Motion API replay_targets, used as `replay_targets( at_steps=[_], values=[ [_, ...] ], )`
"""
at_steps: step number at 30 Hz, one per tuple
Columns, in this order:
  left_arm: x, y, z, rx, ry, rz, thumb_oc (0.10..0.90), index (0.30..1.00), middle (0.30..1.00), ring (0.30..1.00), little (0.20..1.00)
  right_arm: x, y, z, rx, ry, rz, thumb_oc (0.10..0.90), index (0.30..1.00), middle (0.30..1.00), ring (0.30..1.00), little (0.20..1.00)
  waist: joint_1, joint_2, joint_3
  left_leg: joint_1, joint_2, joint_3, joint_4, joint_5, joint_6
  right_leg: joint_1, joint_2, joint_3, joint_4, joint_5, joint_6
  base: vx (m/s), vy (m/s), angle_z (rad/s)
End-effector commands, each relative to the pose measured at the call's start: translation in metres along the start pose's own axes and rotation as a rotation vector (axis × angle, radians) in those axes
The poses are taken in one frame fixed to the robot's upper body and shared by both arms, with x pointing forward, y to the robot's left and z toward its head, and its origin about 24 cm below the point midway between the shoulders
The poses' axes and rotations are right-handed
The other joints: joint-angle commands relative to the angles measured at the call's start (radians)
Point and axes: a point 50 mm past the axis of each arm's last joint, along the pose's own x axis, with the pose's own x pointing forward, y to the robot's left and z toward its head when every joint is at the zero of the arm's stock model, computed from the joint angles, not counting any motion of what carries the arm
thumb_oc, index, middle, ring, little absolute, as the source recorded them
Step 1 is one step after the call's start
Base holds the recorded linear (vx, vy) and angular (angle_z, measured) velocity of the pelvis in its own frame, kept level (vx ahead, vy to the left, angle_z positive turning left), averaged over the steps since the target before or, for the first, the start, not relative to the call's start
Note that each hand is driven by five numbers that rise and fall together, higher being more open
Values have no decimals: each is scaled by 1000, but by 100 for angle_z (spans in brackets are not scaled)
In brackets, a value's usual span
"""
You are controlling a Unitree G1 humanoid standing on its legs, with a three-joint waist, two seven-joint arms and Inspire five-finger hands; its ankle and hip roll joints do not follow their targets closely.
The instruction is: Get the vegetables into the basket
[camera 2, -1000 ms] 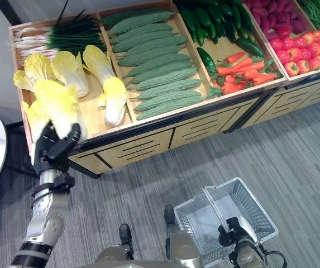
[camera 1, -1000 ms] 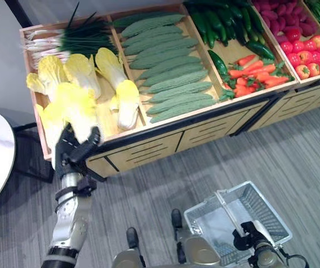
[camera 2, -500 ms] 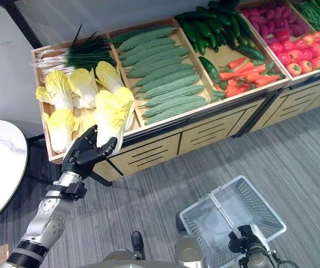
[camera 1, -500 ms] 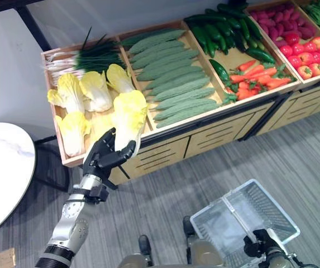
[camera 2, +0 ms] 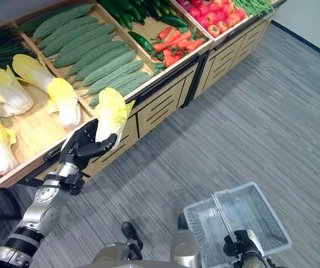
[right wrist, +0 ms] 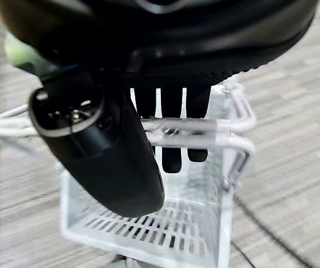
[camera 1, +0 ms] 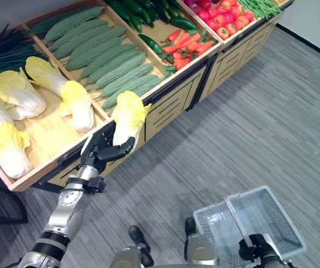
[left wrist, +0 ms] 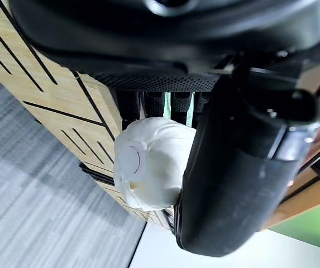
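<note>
Spanning the upper part of both eye views, the wooden produce stand (camera 1: 171, 100), well behind the fingers of both hands. Hanging low on the right from the right hand (camera 2: 239, 245), fingers curled round its handle (right wrist: 199, 131), the white plastic basket (camera 2: 260, 220), open side up. Standing out from the left hand (camera 2: 81, 148), fingers and thumb wrapped round its white stem end (left wrist: 148, 167), the napa cabbage (camera 2: 110, 114), long axis rising away past the fingertips, yellow leaf tips pointing toward the stand. Hanging well apart to the right of those fingers, the basket; likely calling for a carry across and down, stem end leading.
</note>
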Motion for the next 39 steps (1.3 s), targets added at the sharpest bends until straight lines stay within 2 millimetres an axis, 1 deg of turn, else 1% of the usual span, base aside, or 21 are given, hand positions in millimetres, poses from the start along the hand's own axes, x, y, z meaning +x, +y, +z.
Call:
replay_targets(
  at_steps=[1,6,7,11,12,13,14,15,16,18,19,20,21,22,24,25,31,33,35,37,39],
  values=[
    [15,-11,60,55,-288,-85,400,300,300,300,300,3,-21,5,-2,-40,-73,400,300,300,300,300,13,-37,-63,9,69,-136,123,-110,-72,-43,4,-16,86,-32,17,41,-157,-41],
    [17,-18,53,30,-277,-95,400,300,300,300,300,2,-26,-1,7,-23,-97,400,300,300,300,300,-10,-22,-57,13,91,-135,136,-96,-94,-32,27,-6,62,-54,-2,29,-154,-10],
    [19,-23,52,14,-279,-108,400,300,300,300,300,1,-33,-6,8,-3,-125,400,300,300,300,300,-27,-2,-49,9,105,-140,147,-86,-108,-37,37,5,67,-68,-11,-1,-170,-22],
    [24,-37,45,-22,-271,-123,400,300,300,300,300,-2,-48,-19,29,41,-196,400,300,300,300,300,-56,39,-23,-21,147,-166,216,-63,-143,-50,65,31,103,-111,-50,7,-254,-7],
    [25,-40,46,-14,-275,-132,400,300,300,300,300,-1,-57,-18,14,42,-219,400,300,300,300,300,-50,41,-8,-59,157,-228,309,-33,-149,-56,85,51,107,-109,-82,-12,-224,1],
    [26,-41,46,-10,-279,-132,400,300,300,300,300,0,-64,-17,-1,45,-236,400,300,300,300,300,-32,47,4,-78,129,-326,326,-2,-155,-59,97,76,110,-108,-86,-20,-142,-14],
    [26,-41,46,-10,-279,-132,400,300,300,300,300,0,-64,-17,-1,45,-236,400,300,300,300,300,-33,47,2,-81,128,-326,324,1,-155,-61,96,76,109,-106,-86,29,-24,-76],
    [26,-45,46,9,-283,-132,400,300,300,300,300,1,-71,-17,-15,53,-257,400,300,300,300,300,-5,46,16,-120,68,-471,272,-17,-145,-59,99,115,103,-105,-80,25,-30,-89],
    [25,-45,47,19,-291,-129,400,300,300,300,300,1,-77,-17,-15,61,-275,400,300,300,300,300,3,46,23,-141,68,-524,230,-22,-140,-69,101,139,103,-103,-72,38,-23,-72],
    [25,-42,49,31,-296,-122,400,300,300,300,300,1,-81,-18,-21,72,-287,400,300,300,300,300,5,56,17,-158,103,-550,165,11,-137,-85,106,172,97,-96,-66,67,64,-36],
    [24,-40,49,40,-297,-111,400,300,300,300,300,0,-84,-20,-26,76,-298,400,300,300,300,300,19,61,19,-175,111,-611,132,41,-140,-84,112,195,103,-101,-64,220,173,-57],
    [23,-38,50,54,-298,-106,400,300,300,300,300,-2,-87,-26,-32,92,-304,400,300,300,300,300,35,69,14,-193,110,-726,64,78,-144,-75,126,235,105,-107,-65,316,299,-47],
    [23,-36,49,66,-297,-101,400,300,300,300,300,-3,-86,-29,-29,103,-301,400,300,300,300,300,35,79,8,-200,115,-747,30,100,-155,-63,128,272,106,-120,-58,264,238,-86],
    [23,-36,49,66,-297,-101,400,300,300,300,300,-3,-86,-29,-29,103,-300,400,300,300,300,300,36,78,9,-197,115,-745,29,100,-155,-62,128,275,106,-120,-58,223,365,-109],
    [25,-39,49,81,-290,-140,400,300,300,300,300,-4,-82,-36,-8,125,-287,400,300,300,300,300,17,73,-15,-166,83,-664,27,64,-132,-58,76,311,111,-117,-28,220,515,-84],
    [25,-38,49,90,-289,-139,400,300,300,300,300,-4,-79,-34,-5,120,-279,400,300,300,300,300,16,65,-18,-154,71,-646,28,55,-122,-59,62,323,112,-109,-17,202,483,-36],
    [25,-31,49,140,-278,-121,400,300,300,300,300,4,-64,-9,42,52,-247,400,300,300,300,300,14,26,-42,-109,8,-522,70,-24,-67,-95,-6,384,108,3,54,131,290,-69],
    [23,-28,49,147,-278,-105,400,300,300,300,300,7,-63,2,34,10,-240,400,300,300,300,300,27,23,-37,-100,0,-496,89,-45,-57,-116,-20,350,125,37,54,71,197,-81],
    [22,-26,48,158,-273,-95,400,300,300,300,300,8,-64,9,33,-14,-243,400,300,300,300,300,41,27,-32,-92,-4,-476,101,-62,-46,-125,-32,259,154,34,39,27,153,-67],
    [22,-24,46,160,-265,-82,400,300,300,300,300,9,-64,13,34,-33,-243,400,300,300,300,300,48,32,-26,-75,-3,-448,99,-70,-39,-115,-30,153,188,5,23,-3,142,-46],
    [21,-21,45,169,-258,-75,400,300,300,300,300,9,-62,14,30,-43,-235,400,300,300,300,300,53,34,-34,-68,-1,-422,90,-66,-37,-112,-21,102,199,-7,13,2,92,-41]
  ],
)
